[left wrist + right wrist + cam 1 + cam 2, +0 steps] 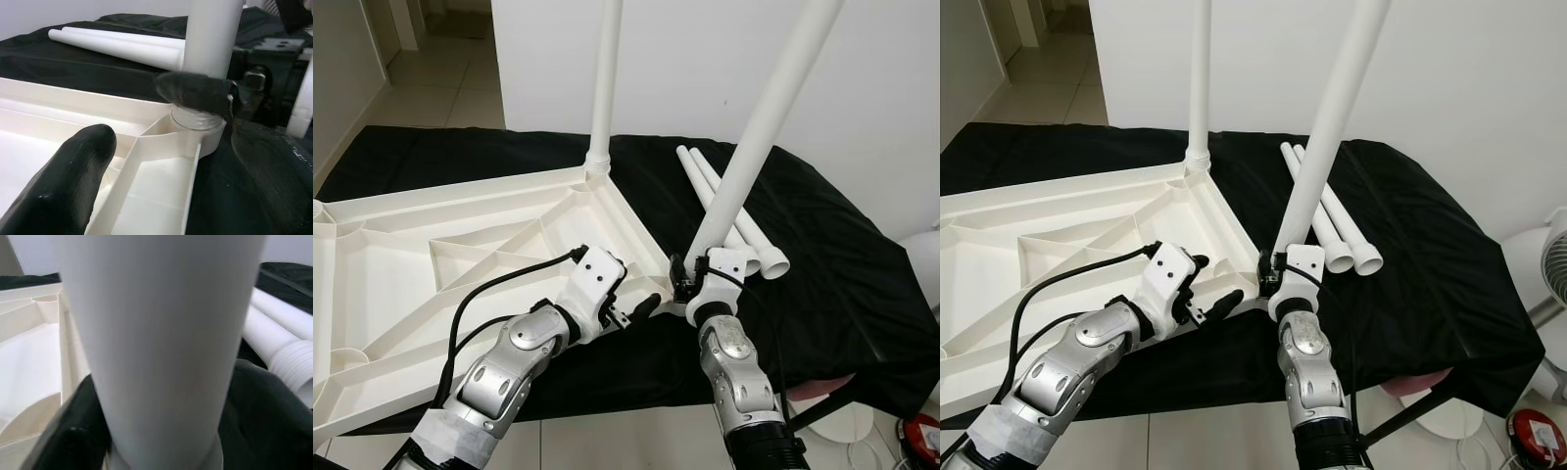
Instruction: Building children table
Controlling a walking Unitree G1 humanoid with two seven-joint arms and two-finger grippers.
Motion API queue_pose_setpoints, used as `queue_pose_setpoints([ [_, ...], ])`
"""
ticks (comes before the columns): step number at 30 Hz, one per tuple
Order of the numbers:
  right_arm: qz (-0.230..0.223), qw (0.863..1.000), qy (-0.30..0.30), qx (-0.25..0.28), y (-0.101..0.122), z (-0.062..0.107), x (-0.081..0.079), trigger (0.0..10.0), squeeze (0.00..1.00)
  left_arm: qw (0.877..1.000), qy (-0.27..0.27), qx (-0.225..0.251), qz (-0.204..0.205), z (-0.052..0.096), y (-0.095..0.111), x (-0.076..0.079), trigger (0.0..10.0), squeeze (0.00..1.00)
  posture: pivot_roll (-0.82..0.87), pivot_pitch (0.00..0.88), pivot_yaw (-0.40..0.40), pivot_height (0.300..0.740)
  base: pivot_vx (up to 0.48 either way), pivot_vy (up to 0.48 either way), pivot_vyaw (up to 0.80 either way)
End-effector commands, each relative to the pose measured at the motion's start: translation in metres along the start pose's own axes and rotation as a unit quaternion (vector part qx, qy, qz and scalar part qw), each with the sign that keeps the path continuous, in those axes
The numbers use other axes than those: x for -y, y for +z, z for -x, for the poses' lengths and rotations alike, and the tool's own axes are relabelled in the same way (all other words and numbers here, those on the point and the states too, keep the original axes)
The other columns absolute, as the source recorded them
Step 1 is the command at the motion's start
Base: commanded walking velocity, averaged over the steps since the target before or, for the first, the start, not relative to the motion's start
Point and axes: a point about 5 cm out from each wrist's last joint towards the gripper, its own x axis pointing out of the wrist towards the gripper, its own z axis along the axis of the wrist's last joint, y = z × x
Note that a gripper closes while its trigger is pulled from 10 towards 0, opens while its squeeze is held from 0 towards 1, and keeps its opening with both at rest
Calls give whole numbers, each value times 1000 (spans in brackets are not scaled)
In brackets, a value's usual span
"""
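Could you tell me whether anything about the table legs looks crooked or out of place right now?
Yes: the near leg, held at its base by the right gripper, leans to the right, while the far leg stands upright in the tabletop. It looks not squarely seated yet.

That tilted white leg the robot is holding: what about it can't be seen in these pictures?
- Tilted leg: its top is cut off by the upper edge of both eye views.
- Its threaded end in the corner socket: partly hidden by a blurred black finger in the left wrist view, so how far it is seated is unclear.
- Right tool: the leg hides its grip.
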Motion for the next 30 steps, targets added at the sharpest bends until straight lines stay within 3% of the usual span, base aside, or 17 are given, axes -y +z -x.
queue_pose_setpoints([
  [1,-9,1000,-7,-20,-10,5,3,10000,1000,999,-54,2,-3,-1,1,5,10000,0,-22,0,-82,740,0,0,0],
  [11,9,998,58,-1,3,-2,21,10000,1000,998,-65,4,-9,-2,4,5,10000,0,-20,0,-75,740,0,0,0],
  [12,16,996,89,-3,5,-4,23,10000,0,998,-65,5,-9,-2,5,5,10000,0,-20,0,-74,740,0,0,0],
  [19,34,989,144,0,11,-8,26,10000,0,998,-65,6,-9,-2,6,5,10000,0,-16,0,-71,740,0,0,0],
  [21,62,975,214,9,17,-16,25,10000,0,998,-64,7,-9,-2,7,5,10000,0,-8,0,-68,740,0,0,0],
  [22,62,975,214,9,17,-16,25,10000,0,998,-64,7,-9,-2,7,5,10000,0,-8,0,-68,740,0,0,0],
  [25,72,957,281,14,21,-21,21,10000,0,998,-63,8,-9,-2,8,4,10000,0,-7,0,-68,740,0,0,0],
  [30,82,945,316,2,19,-24,20,10000,0,998,-66,6,-9,-2,8,4,10000,0,-6,0,-62,740,0,0,0],
])
